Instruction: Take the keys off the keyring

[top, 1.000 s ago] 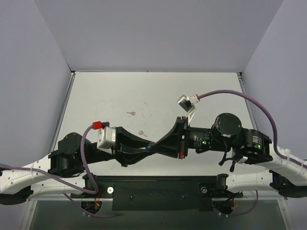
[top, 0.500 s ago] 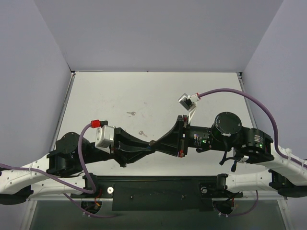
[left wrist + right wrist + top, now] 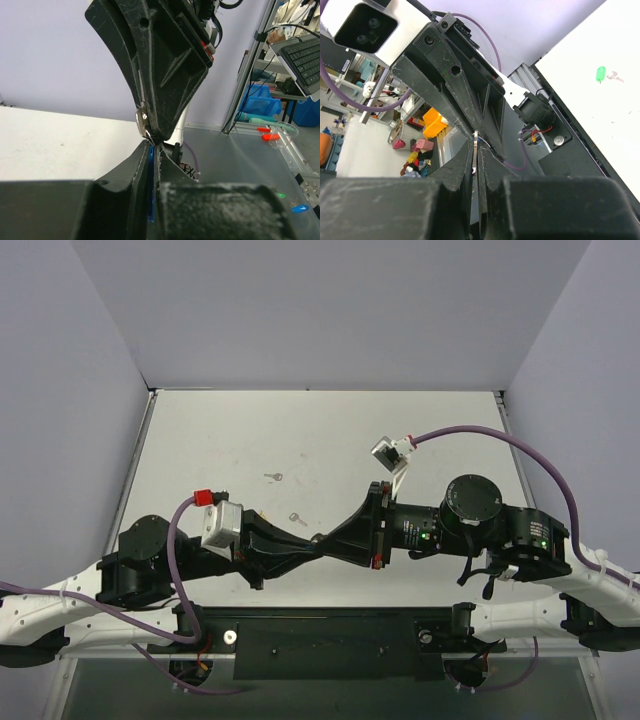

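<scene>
My two grippers meet tip to tip above the table's near middle. The left gripper [image 3: 306, 545] [image 3: 154, 148] is shut on the thin blue tag [image 3: 150, 185] of one of the keys, pinched edge-on between its fingers. Right at its tips, the right gripper [image 3: 323, 538] [image 3: 476, 146] is shut on the silvery key [image 3: 476, 150]; the key's metal edge [image 3: 142, 117] shows at that gripper's fingertips. Two loose keys [image 3: 273, 477] [image 3: 297, 519] lie on the table beyond the grippers. A green-tagged key [image 3: 601, 74] shows in the right wrist view.
The white table [image 3: 440, 430] is walled by grey panels at the back and sides. A black base rail [image 3: 330, 635] runs along the near edge, between the arm bases. Purple cables [image 3: 500, 440] loop over both arms.
The left gripper's jaws have closed onto the blue tag, and its wrist has stayed almost in place. The right arm has hardly moved.
</scene>
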`<state>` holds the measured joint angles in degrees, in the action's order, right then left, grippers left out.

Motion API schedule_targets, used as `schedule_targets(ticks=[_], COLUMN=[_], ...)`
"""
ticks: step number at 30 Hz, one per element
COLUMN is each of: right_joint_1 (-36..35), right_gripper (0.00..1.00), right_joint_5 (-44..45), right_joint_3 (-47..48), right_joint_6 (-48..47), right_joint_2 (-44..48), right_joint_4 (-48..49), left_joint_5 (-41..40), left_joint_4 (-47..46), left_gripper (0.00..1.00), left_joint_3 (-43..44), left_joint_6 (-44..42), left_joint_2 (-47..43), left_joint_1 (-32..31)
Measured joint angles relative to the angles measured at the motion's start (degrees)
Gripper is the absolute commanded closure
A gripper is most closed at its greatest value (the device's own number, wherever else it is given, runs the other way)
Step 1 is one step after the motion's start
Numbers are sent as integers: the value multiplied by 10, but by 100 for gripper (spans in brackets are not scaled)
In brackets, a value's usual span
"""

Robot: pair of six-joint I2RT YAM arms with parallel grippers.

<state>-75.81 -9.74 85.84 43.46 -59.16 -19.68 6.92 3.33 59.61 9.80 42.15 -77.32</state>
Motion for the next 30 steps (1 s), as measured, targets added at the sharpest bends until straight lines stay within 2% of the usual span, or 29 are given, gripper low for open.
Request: schedule_targets(ticks=[2,21,30], right_joint_1=[-1,-15,-15], right_gripper=[100,100,100], right_joint_5=[0,-21,-24], right_joint_3=[0,9,43], right_joint_6=[0,-7,-22], right_joint_2=[0,-4,-12], right_joint_4=[0,5,-25], left_joint_5=[-1,16,36], left_joint_4=[4,-10,52], left_gripper=[100,100,100], left_joint_3=[0,-8,63], left_joint_6=[-2,19,35], left_joint_2=[-2,-21,25], left_joint_1=[0,0,0])
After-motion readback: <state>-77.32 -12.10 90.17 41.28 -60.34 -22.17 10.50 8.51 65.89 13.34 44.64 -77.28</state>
